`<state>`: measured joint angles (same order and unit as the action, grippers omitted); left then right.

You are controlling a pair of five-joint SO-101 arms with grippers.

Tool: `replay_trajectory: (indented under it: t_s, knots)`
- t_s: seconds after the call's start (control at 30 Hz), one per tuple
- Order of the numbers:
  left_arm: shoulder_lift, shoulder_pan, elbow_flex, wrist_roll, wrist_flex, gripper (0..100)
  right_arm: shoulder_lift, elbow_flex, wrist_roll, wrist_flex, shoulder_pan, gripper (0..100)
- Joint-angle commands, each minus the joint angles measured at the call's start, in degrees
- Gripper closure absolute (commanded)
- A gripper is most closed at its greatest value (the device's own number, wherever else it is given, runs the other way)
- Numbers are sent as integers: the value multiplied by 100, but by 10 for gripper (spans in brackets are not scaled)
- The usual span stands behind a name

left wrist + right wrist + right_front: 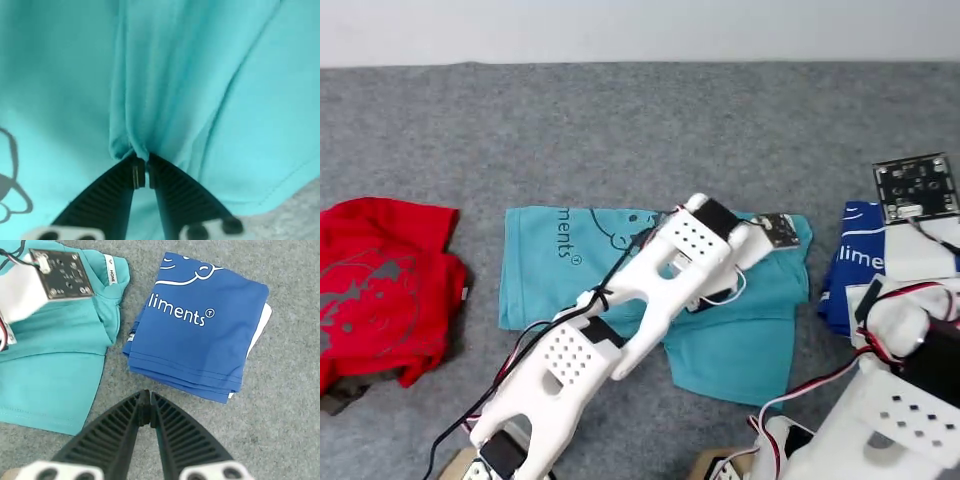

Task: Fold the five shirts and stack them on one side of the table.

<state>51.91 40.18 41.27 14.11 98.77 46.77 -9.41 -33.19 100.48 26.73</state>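
Observation:
A teal shirt (560,270) lies partly folded in the middle of the grey table. My left gripper (140,170) is shut on a pinched ridge of that teal shirt (200,100); its arm (650,290) stretches over the cloth. A folded blue shirt (200,325) rests on a white one at the right side, also seen as the blue shirt (850,270). My right gripper (148,407) hangs shut and empty above bare table just in front of the blue shirt. A crumpled red shirt (380,290) lies at the left.
The left arm's camera board (57,275) hovers over the teal shirt's collar (107,275). The right arm's camera board (917,187) sits over the blue stack. Bare grey table (640,130) spans the back.

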Motion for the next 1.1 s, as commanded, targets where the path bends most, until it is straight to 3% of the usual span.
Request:
replay_trajectory:
  t_s: [0.0,0.33,0.6,0.77,1.07]
  knots:
    - [-659,97,-4,62,158,988,57,35,-53,224,66,987]
    - [-862,-273,-22,88,123,908,57,35,-53,224,48,987]
    - [-633,-466,-180,105,97,911,57,35,-53,224,48,987]
    - [-114,-501,-127,105,123,982,57,35,-44,224,48,987]
    - [-985,-431,-145,88,176,990,57,35,-44,224,48,987]
